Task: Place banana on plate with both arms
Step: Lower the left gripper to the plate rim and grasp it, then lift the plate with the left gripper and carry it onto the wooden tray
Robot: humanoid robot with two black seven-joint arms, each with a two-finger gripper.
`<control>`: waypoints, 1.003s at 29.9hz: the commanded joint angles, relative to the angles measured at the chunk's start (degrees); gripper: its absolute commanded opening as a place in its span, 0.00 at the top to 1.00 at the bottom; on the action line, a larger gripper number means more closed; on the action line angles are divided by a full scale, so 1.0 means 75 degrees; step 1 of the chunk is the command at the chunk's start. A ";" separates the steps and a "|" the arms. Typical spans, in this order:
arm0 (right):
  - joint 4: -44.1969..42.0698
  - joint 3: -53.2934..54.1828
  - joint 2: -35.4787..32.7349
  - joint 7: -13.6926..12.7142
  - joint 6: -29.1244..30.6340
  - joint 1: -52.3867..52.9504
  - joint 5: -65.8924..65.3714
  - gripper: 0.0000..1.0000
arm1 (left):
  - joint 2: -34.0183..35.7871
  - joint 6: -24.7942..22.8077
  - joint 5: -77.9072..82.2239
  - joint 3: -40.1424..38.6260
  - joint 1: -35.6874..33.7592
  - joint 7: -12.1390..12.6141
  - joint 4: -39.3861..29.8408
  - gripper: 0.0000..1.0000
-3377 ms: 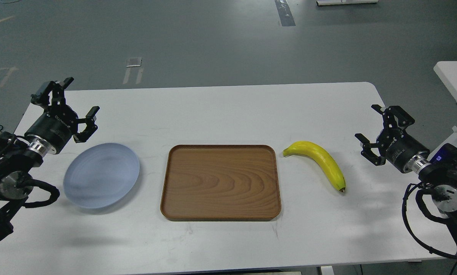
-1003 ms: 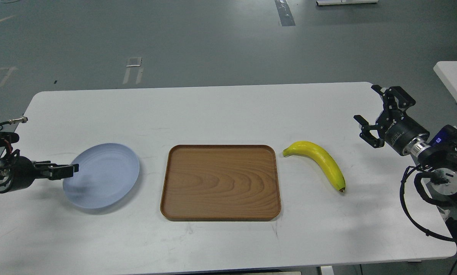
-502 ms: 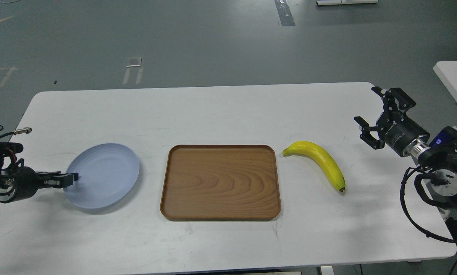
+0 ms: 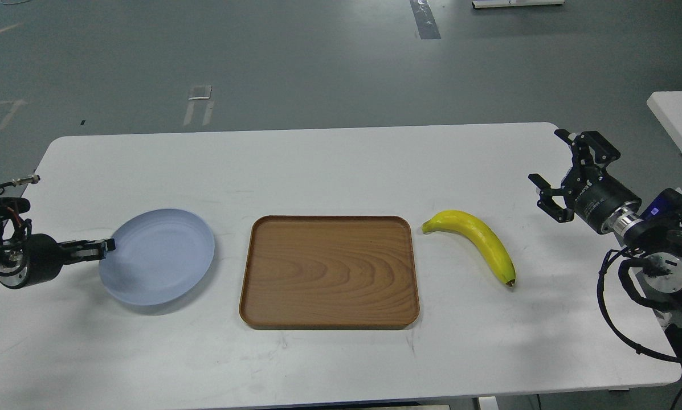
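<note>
Left gripper (image 4: 104, 247) pinches the plate (image 4: 157, 256) rim; open, empty right gripper (image 4: 557, 171) near banana (image 4: 477, 239)

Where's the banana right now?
The banana lies on the table's right side, just right of the wooden tray, apart from the open right gripper.

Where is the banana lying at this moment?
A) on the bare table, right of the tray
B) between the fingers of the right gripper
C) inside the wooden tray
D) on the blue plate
A. The banana lies on the white table just right of the wooden tray, apart from the plate at the left and from the right gripper, which stands open farther right.
</note>
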 commanded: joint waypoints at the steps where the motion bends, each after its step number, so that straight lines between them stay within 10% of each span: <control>1: 0.0011 0.0000 -0.0002 0.0000 0.0000 0.0035 0.0000 0.00 | 0.0003 -0.0540 -0.0326 -0.0004 -0.0489 0.0000 -0.0178 1.00; 17: -0.0036 -0.0023 -0.0084 0.0000 0.0000 0.0047 0.0000 0.00 | -0.1624 -0.1292 -0.0247 0.0265 -0.2870 0.0030 -0.2452 1.00; 30: -0.0036 -0.0023 -0.0142 0.0000 0.0000 0.0047 0.0000 0.00 | -0.4848 -0.1035 0.0599 0.1308 -0.3046 0.0042 0.0254 1.00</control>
